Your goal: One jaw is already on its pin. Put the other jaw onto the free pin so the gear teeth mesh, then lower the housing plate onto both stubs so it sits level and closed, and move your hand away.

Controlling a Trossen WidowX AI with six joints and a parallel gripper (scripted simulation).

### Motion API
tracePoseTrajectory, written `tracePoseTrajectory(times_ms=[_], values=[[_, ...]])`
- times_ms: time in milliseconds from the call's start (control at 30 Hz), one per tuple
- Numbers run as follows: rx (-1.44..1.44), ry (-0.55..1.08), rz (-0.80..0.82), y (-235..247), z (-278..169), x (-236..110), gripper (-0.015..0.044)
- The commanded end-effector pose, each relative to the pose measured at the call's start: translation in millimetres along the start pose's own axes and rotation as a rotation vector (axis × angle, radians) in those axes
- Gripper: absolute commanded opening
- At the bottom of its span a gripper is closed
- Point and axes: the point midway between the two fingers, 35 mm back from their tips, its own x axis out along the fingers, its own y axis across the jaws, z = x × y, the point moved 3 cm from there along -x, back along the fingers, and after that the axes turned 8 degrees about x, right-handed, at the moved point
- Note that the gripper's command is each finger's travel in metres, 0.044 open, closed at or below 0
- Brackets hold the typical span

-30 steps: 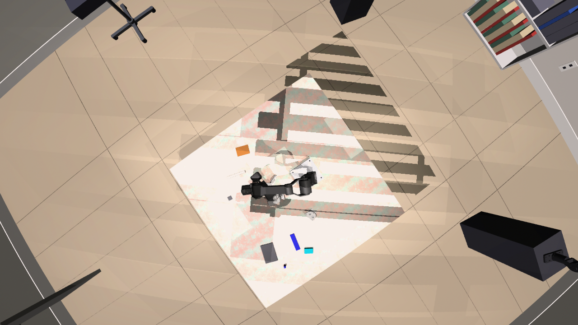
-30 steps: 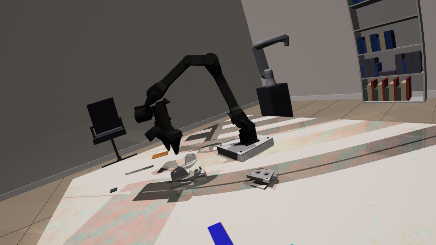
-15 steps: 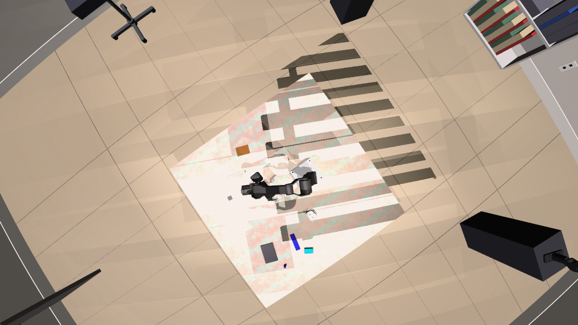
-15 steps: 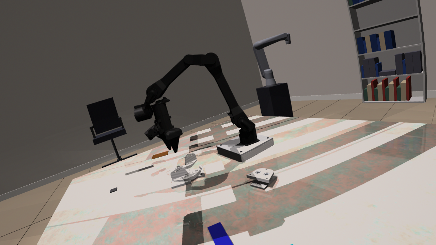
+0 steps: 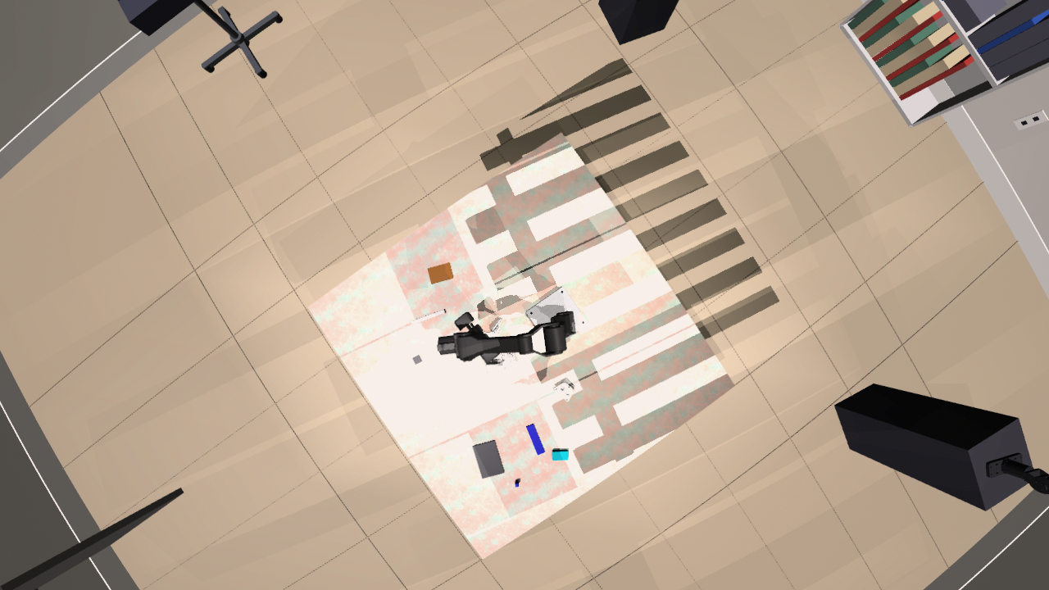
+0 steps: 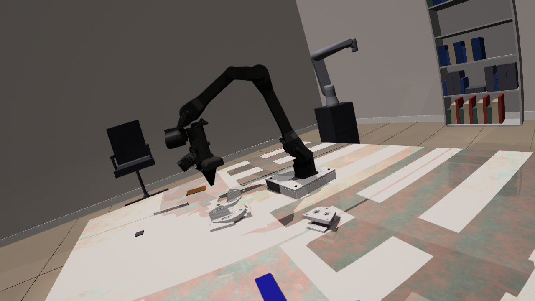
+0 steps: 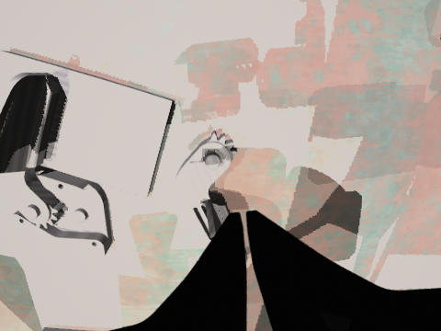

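Two black fingers of the gripper [image 5: 489, 356] [image 6: 212, 183] [image 7: 243, 211] stand together above a patterned tabletop [image 5: 410, 407] [image 6: 149, 269] [image 7: 367, 55], a sliver of daylight between their tips and nothing clamped there. Near the tips in the wrist view lies the loose toothed jaw [image 7: 199, 172], its gear teeth ringing a round hole, well short of the free pin [image 7: 80, 214]. At left, the seated jaw [image 7: 33, 195] meets the mechanism beside that bare pin, on the pale housing base [image 7: 98, 230]. The housing plate [image 6: 317, 214], showing two round holes, sits apart from the mechanism, raised on a support [image 6: 316, 227]; the assembly remains uncovered.

The black robot arm [image 5: 506, 343] [image 6: 276, 103] arches from a white base plate [image 5: 560, 297] [image 6: 299, 194]. Beyond the mechanism are an orange block [image 5: 440, 273] [image 6: 196, 190], a slim bar [image 5: 431, 315] [image 6: 171, 208] and a small dark tile [image 5: 417, 359] [image 6: 138, 233]. A gray slab [image 5: 488, 458], a blue bar [image 5: 535, 438] [image 6: 271, 287] and a cyan block [image 5: 560, 455] occupy another side of the table. Behind stand an office chair [image 5: 240, 38] [image 6: 125, 146], a second, gray arm [image 6: 321, 71] on a black pedestal [image 5: 638, 21] [image 6: 336, 123], and a bookcase [image 5: 876, 75] [image 6: 520, 75].
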Motion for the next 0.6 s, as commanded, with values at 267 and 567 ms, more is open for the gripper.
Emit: tracePoseTrajectory(times_ms=[267, 567], values=[[-0.003, 0.001, 0.0, 0.0, -0.3, -0.4, 0.0], [0.0, 0.0, 0.0, 0.0, 0.0, 0.0, 0.0131]])
